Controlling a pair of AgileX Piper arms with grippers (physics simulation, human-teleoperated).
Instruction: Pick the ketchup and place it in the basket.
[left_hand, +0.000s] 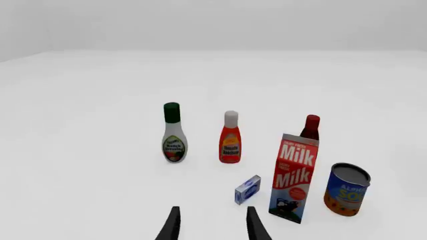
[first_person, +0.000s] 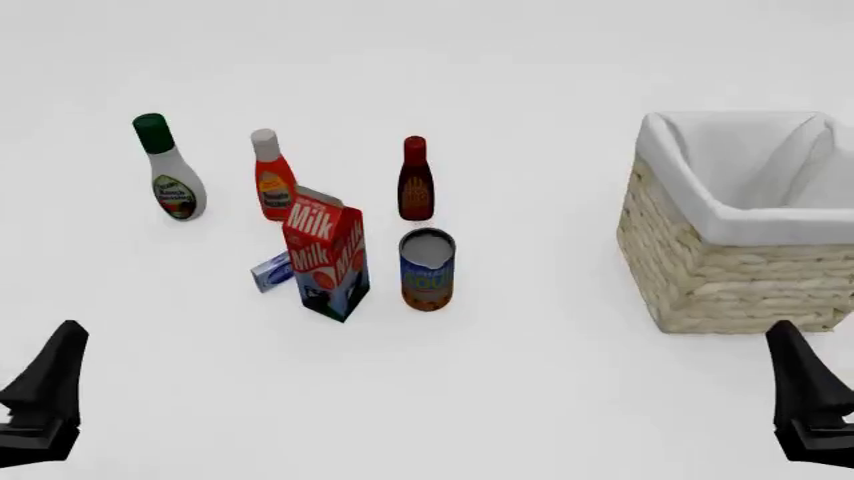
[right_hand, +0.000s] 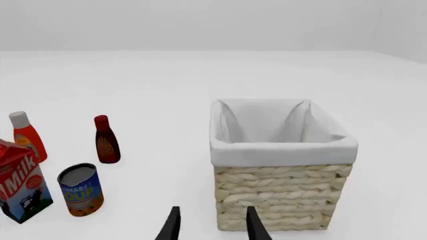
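Observation:
The ketchup (first_person: 274, 176) is a bright red-orange squeeze bottle with a white cap, standing upright at the back left between a white bottle and a maroon one; it also shows as ketchup (left_hand: 230, 138) and ketchup (right_hand: 27, 136). The basket (first_person: 731, 268) is a large pale wicker box with white lining at the right, seen close as basket (right_hand: 283, 192). My left gripper (left_hand: 212, 225) is open and holds nothing, well short of the bottles, low at the left as left gripper (first_person: 47, 395). My right gripper (right_hand: 212, 225) is open just before the basket, also right gripper (first_person: 811, 400).
A white bottle with a green cap (first_person: 170, 170) stands left of the ketchup, a maroon bottle with a red cap (first_person: 415, 181) to its right. In front of them stand a milk carton (first_person: 326, 255), a soup can (first_person: 427, 270) and a small blue box (first_person: 272, 271).

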